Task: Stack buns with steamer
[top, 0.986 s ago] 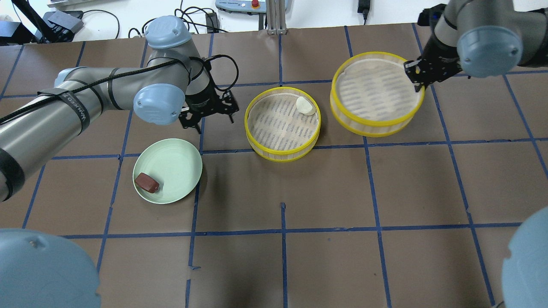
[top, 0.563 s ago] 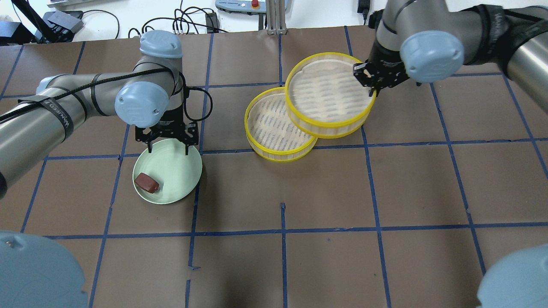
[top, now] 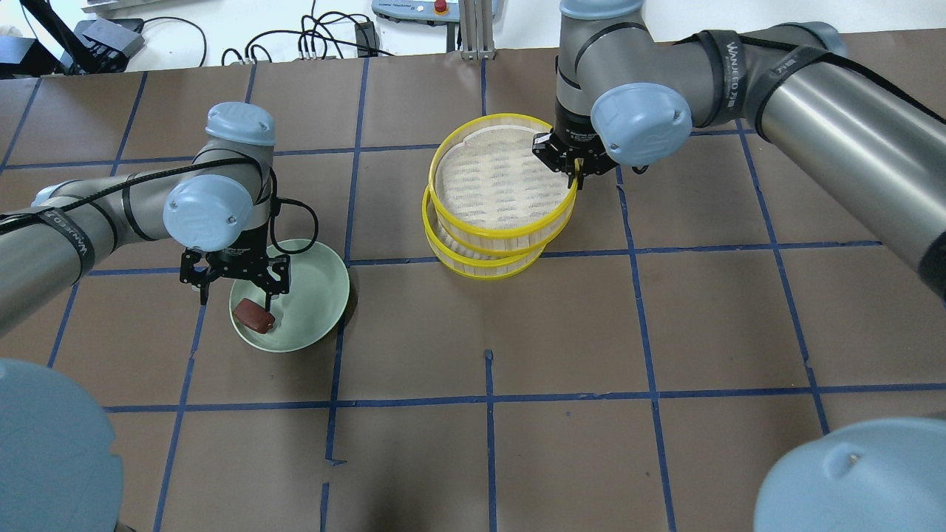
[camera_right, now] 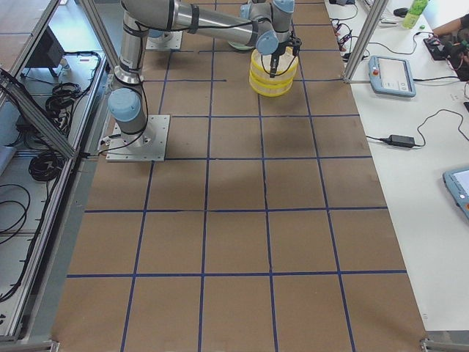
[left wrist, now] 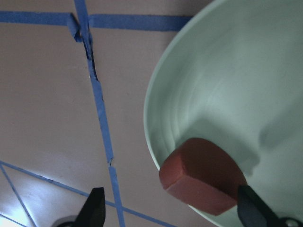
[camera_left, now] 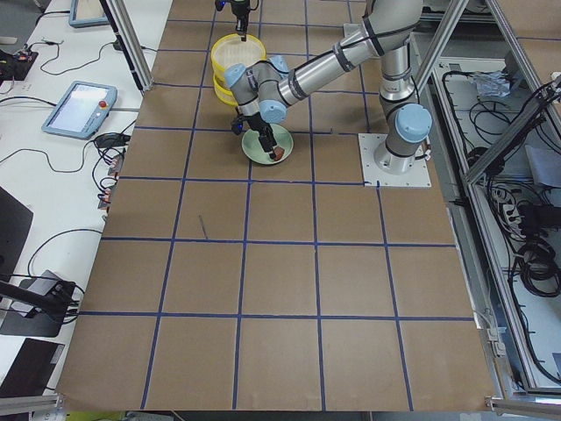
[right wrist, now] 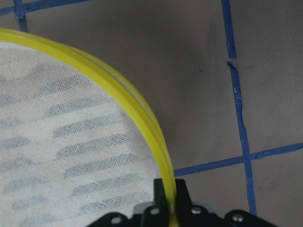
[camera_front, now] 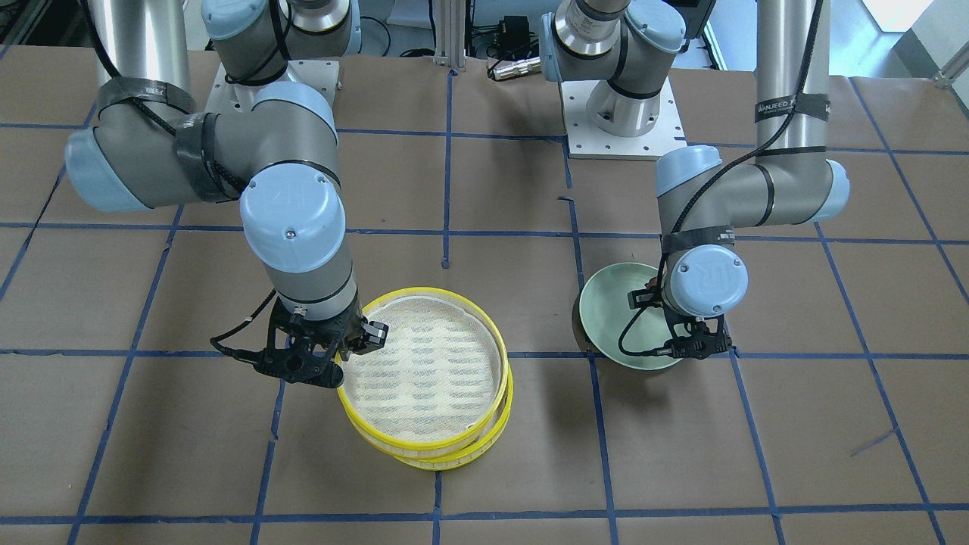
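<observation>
— Buns first: where are the two, and what are the grippers doing?

— Starting at the tools. The right gripper is pinching the yellow rim of the upper steamer tray, at that tray's 3 o'clock. The left gripper has its fingers spread wide and holds nothing, low over the pale green plate. The reddish-brown bun lies at the plate's 7 o'clock, between the spread fingers and nearer one of them, untouched. The white bun is out of sight.

— What has just changed?

— A second ago the upper steamer tray hung well apart, at 2 o'clock from the lower steamer tray, and the white bun lay uncovered in that lower one. Now the upper tray covers the lower, so the white bun is presumably underneath. From overhead its rim shows shifted toward 12 o'clock of the lower rim. I cannot tell whether it is seated or held just above. The left gripper has come from beyond the plate's 12 o'clock edge to over the reddish-brown bun.

— And for the task?

— The first layer looks nearly closed, though I judge the tray must settle squarely before release. The reddish-brown bun is likely the next pick, bound for the bare top tray. The plate sits at 8 o'clock from the stack, well apart.
</observation>
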